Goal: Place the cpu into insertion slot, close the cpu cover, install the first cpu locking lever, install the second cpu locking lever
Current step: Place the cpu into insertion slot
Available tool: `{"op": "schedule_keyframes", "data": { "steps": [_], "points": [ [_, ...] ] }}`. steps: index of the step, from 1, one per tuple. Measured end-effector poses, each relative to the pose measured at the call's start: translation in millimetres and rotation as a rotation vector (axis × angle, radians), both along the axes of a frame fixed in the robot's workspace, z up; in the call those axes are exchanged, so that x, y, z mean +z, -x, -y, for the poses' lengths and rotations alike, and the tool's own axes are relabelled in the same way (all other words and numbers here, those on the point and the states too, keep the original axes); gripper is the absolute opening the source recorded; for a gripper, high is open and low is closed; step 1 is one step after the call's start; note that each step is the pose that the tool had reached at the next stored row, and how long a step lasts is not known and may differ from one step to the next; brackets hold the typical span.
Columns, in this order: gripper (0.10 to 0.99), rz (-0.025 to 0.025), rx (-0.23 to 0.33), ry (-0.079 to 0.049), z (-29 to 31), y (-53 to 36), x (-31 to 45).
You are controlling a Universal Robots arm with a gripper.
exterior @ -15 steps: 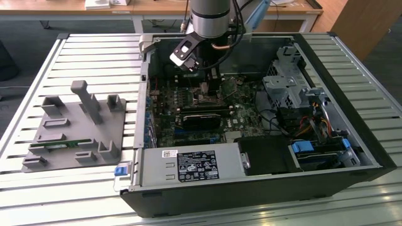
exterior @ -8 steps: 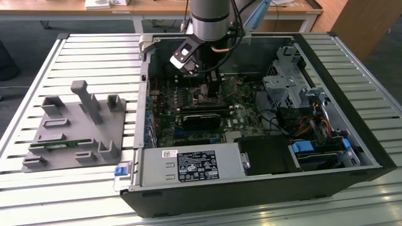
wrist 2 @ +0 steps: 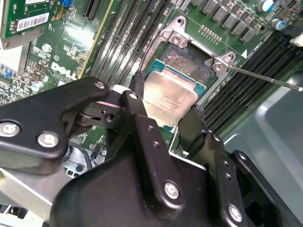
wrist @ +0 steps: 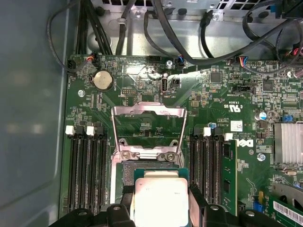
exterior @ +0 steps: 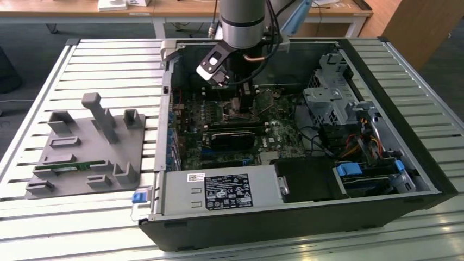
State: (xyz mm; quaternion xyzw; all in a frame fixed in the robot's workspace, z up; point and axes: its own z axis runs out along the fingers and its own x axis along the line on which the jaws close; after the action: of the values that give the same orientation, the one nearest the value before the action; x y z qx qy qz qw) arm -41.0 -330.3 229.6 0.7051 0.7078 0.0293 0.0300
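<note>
I am on the first step: my gripper [wrist 2: 166, 112] is clamped on the cpu [wrist 2: 170, 97], one black finger [wrist 2: 137, 94] on each of two opposite edges, silvery top facing up. In both wrist views the cpu hangs over the slot [wrist 2: 187, 64] and covers only part of it, with the bare contact field showing beyond its far edge. I cannot tell whether any edge touches the rim. The cover [wrist: 147, 112] is swung open and stands clear of the slot, and a thin lever [wrist 2: 265, 78] juts out free beside it, so nothing is closed or locked yet. As I judge it, seating the cpu calls for its edges square to the rim and a level, gentle descent, since the contacts below look delicate and the fingers have little room beside the memory slots [wrist: 87, 170] on either side. The green board [wrist: 94, 104] sits in an open case [exterior: 290, 217] lying on its side on a slatted metal table [exterior: 87, 60], with my arm [exterior: 243, 22] reaching down into it. A grey fixture plate [exterior: 87, 147] lies on the table at the exterior view's left, and wooden desks [exterior: 181, 8] stand behind.
</note>
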Motion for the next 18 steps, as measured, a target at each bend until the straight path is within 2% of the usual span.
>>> {"op": "schedule_keyframes", "data": {
  "steps": [18],
  "points": [
    [0.537,-0.0001,0.0,0.0,-0.1,0.5,-6.4]
  ]
}}
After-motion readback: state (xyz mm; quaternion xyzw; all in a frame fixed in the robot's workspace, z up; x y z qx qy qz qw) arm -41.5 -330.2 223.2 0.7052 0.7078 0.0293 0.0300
